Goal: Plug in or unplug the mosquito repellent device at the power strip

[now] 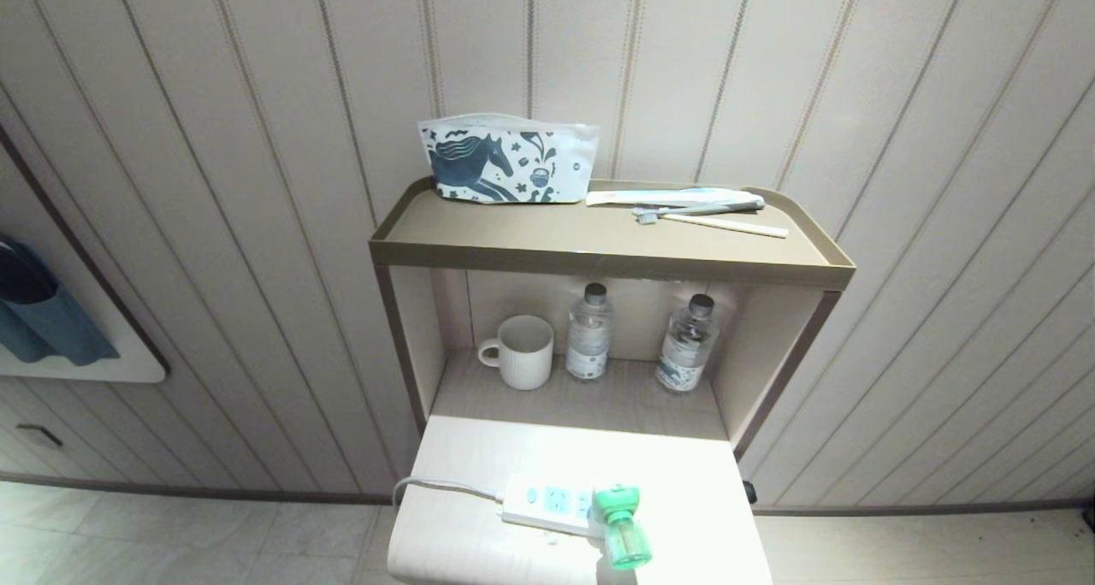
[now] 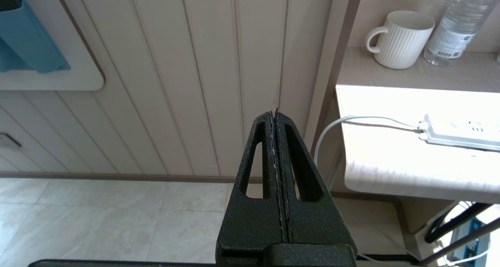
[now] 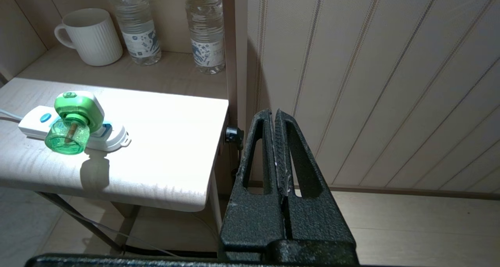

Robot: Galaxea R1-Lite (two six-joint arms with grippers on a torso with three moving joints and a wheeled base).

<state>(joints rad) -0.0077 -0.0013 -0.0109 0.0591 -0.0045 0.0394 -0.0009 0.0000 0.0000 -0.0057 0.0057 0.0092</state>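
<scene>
Mosquito repellent device (image 1: 622, 523), green-topped with its translucent green bottle pointing toward the near edge, sits plugged into the end socket of the power strip (image 1: 547, 503), which lies flat on the brightly lit pale worktop (image 1: 684, 482) with its cord (image 1: 436, 486) trailing off the left side. Behind the worktop, a recessed shelf holds a white ribbed mug (image 1: 521, 351) and two clear water bottles (image 1: 588, 332), the mug left of them. On the top shelf rest a horse-print pouch (image 1: 505, 162) and toothbrushes (image 1: 710, 215). Neither arm shows in the head view. The left pincer (image 2: 275, 113) hangs left of the worktop, fingers pressed together, holding nothing. The right pincer (image 3: 274, 113) hangs off the right side, likewise closed and empty, well apart from the device.
</scene>
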